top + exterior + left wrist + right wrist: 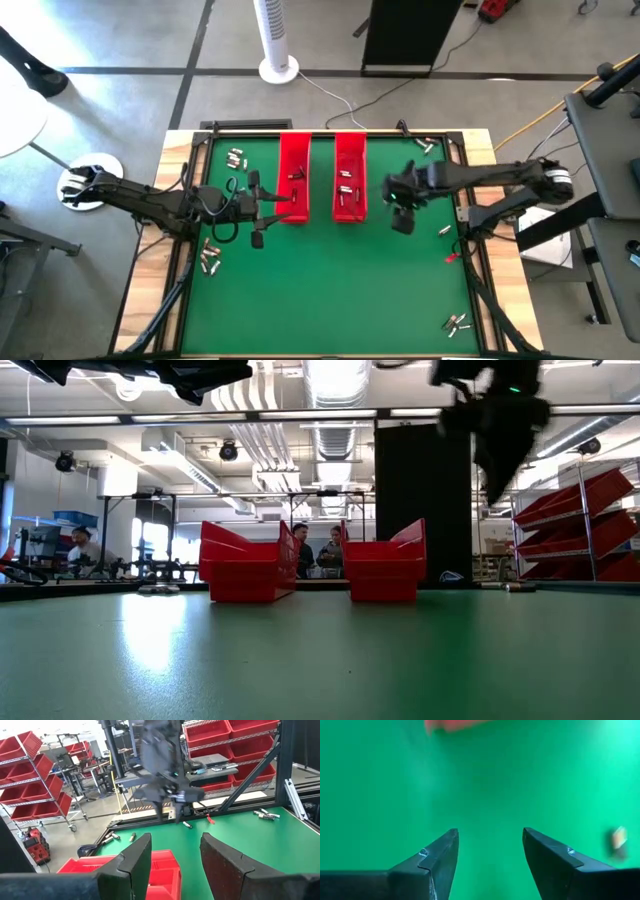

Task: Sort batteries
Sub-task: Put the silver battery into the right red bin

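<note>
Batteries (236,158) lie scattered about the green bench (330,290), with several already in the two red trays (349,176). Right tool (490,851) hovers beside the trays, fingers apart and empty; next it likely needs another battery. Left tool (175,857) waits, parted and empty, by the left tray.

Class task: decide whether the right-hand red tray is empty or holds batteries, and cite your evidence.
Not empty. From above, the right red tray shows several small silvery batteries lying on its floor. Their exact number cannot be told.

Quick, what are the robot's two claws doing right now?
Left gripper: open, holding nothing, above the left red tray.
Right gripper: open, holding nothing, over the green mat.
</note>
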`<state>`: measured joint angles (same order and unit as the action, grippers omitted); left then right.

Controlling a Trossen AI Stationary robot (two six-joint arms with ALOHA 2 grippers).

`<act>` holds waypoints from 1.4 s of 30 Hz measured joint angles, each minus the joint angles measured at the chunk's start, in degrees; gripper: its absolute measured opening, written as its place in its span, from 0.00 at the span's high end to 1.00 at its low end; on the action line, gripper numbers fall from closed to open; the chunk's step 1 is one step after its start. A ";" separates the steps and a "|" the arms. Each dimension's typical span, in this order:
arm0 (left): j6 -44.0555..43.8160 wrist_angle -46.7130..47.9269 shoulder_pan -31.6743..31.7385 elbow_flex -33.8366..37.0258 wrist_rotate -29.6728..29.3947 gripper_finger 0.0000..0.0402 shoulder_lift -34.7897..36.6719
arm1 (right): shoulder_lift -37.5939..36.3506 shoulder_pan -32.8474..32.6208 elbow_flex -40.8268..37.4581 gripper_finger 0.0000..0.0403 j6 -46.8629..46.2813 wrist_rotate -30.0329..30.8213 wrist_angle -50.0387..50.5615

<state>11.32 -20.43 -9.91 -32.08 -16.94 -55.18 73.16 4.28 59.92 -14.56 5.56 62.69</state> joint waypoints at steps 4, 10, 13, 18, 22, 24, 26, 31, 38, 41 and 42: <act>-1.09 -0.12 0.00 0.00 -0.01 0.63 0.00 | -4.09 -3.37 -9.62 0.44 -3.25 -3.13 0.40; -2.87 -1.65 0.00 0.00 0.00 0.63 0.00 | -2.80 -8.35 -15.13 0.45 -6.77 -5.17 2.46; -2.98 -2.03 -0.13 0.00 0.00 0.63 0.00 | -0.18 -9.92 -15.64 0.46 -5.02 -3.47 5.86; -3.00 -1.98 -0.15 0.00 0.00 0.63 0.00 | 4.28 -10.30 -16.33 0.47 -0.06 -2.53 6.88; -3.00 -1.90 -0.15 0.00 0.01 0.63 0.00 | 8.25 -10.59 -16.91 0.47 3.16 -3.23 7.45; -2.96 -1.87 -0.15 0.00 -0.01 0.63 0.00 | 9.82 -11.17 -17.14 0.48 4.40 -3.92 7.70; -2.61 -1.80 -0.15 0.00 0.01 0.63 -0.01 | 11.03 -11.68 -17.20 0.48 4.97 -4.13 7.56; -1.85 -1.66 -0.15 0.02 -0.01 0.63 0.00 | 13.65 -11.94 -17.90 0.48 5.17 -4.59 7.58; -1.78 -1.61 -0.15 0.02 -0.01 0.63 0.00 | 19.39 -11.91 -19.15 0.51 4.53 -4.54 6.93; -1.80 -1.63 -0.15 0.02 -0.01 0.63 0.00 | 22.07 -11.92 -19.14 0.54 4.18 -4.32 5.91; -1.90 -1.61 -0.15 0.02 -0.01 0.63 0.00 | 22.71 -11.90 -19.07 0.56 4.32 -4.44 5.23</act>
<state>9.42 -22.04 -10.07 -32.05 -16.95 -55.18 95.87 -7.62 40.86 -10.25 1.12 67.93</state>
